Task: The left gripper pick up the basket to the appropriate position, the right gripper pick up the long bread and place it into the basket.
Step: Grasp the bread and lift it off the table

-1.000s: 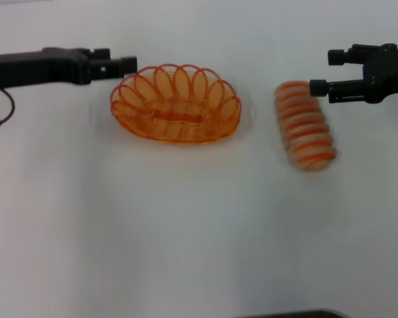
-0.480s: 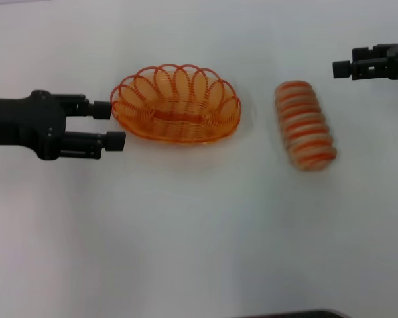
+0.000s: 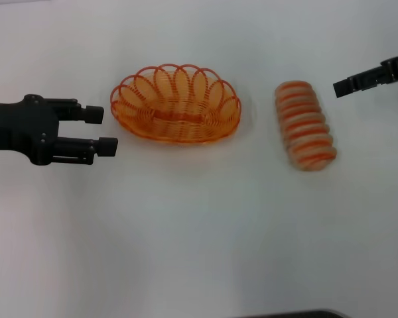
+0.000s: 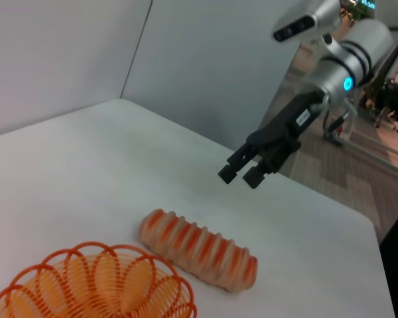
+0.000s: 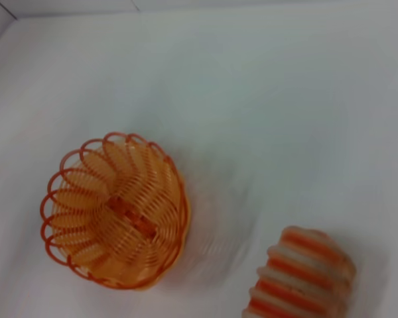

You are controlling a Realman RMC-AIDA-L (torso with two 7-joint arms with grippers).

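basket point(image 3: 176, 105) sits on the white table point(image 3: 199, 232) in the head view, toward the far left of centre, resting flat and holding nothing. long bread point(image 3: 304, 124) lies to its right, apart from it, with its length running away from the robot and tilted a little. left gripper point(image 3: 101, 130) hovers just left of the basket, its two fingers spread apart, tips pointing at the basket's near-left rim without touching it. right gripper point(image 3: 348, 84) shows at the right edge, beyond and to the right of the bread, clear of it; from this view i cannot tell how its fingers stand.

left wrist view: the basket's looped rim point(image 4: 93, 285) fills the near part, the bread point(image 4: 199, 250) lies just past it on the table, and the right gripper point(image 4: 242, 173) hangs in the air above and beyond the bread, its two fingertips slightly apart and gripping nothing.

right wrist view: the basket point(image 5: 113, 212) and one striped end of the bread point(image 5: 305, 275) lie on the table, well separated; no fingers show here.
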